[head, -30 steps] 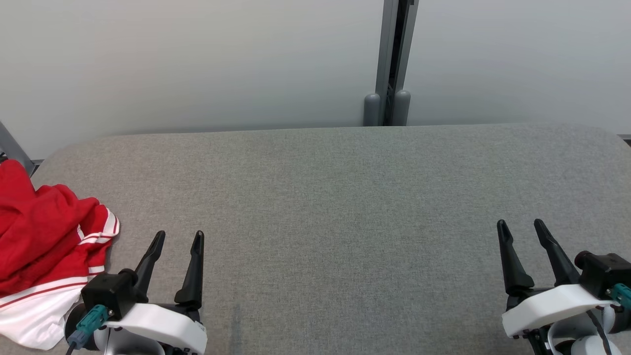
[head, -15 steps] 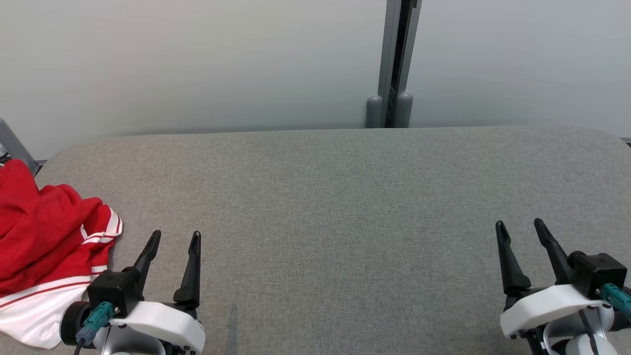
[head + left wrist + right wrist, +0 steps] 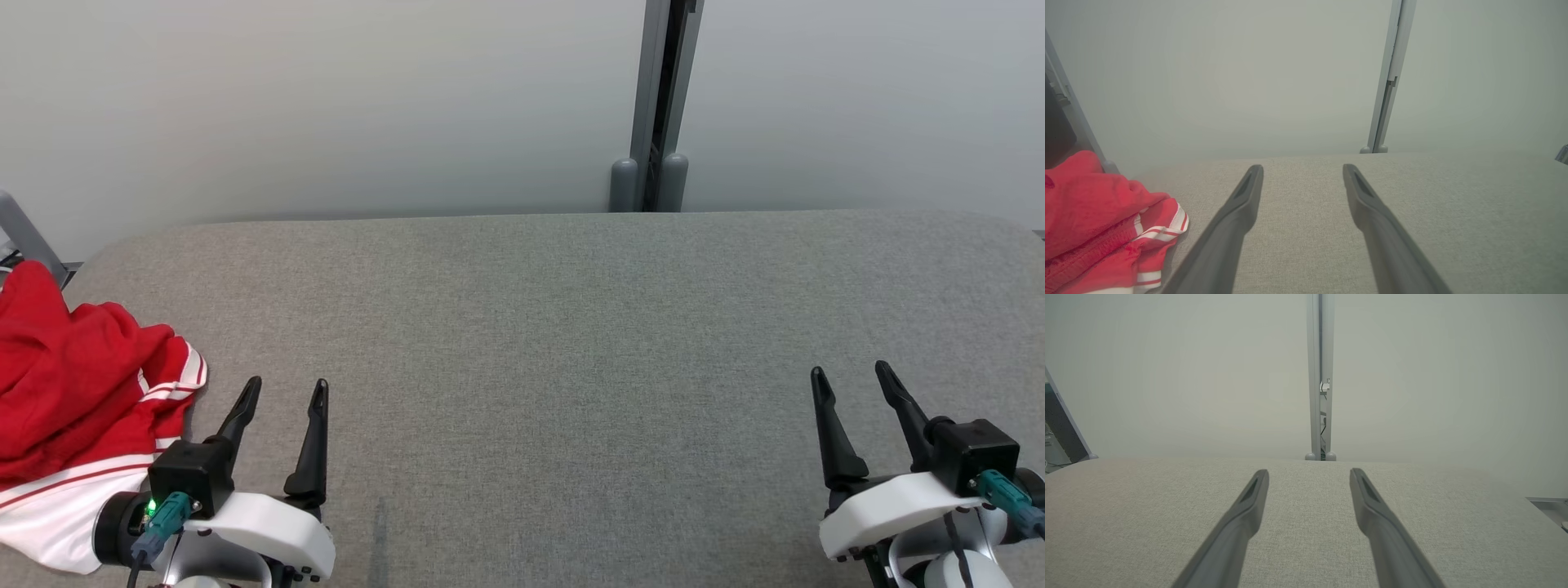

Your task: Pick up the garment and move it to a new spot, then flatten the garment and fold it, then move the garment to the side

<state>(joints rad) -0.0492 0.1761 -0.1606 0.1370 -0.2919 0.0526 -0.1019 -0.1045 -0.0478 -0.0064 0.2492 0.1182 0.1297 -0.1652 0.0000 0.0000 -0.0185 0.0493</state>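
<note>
Red-and-white garment (image 3: 73,384) lies crumpled at the left end of the grey table (image 3: 555,327), just beside the left fingers (image 3: 314,441). These stand apart, empty. Right fingers (image 3: 829,425) apart, empty, well away.

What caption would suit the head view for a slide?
Left gripper and right gripper open over a grey table, a crumpled red-and-white garment lying at its left edge.

I see the bench (image 3: 571,327) covered in matt grey woven cloth; the garment (image 3: 73,384) is soft red fabric with smooth white trim. Left claw (image 3: 287,384) and right claw (image 3: 849,369) look like matt dark plastic.
</note>
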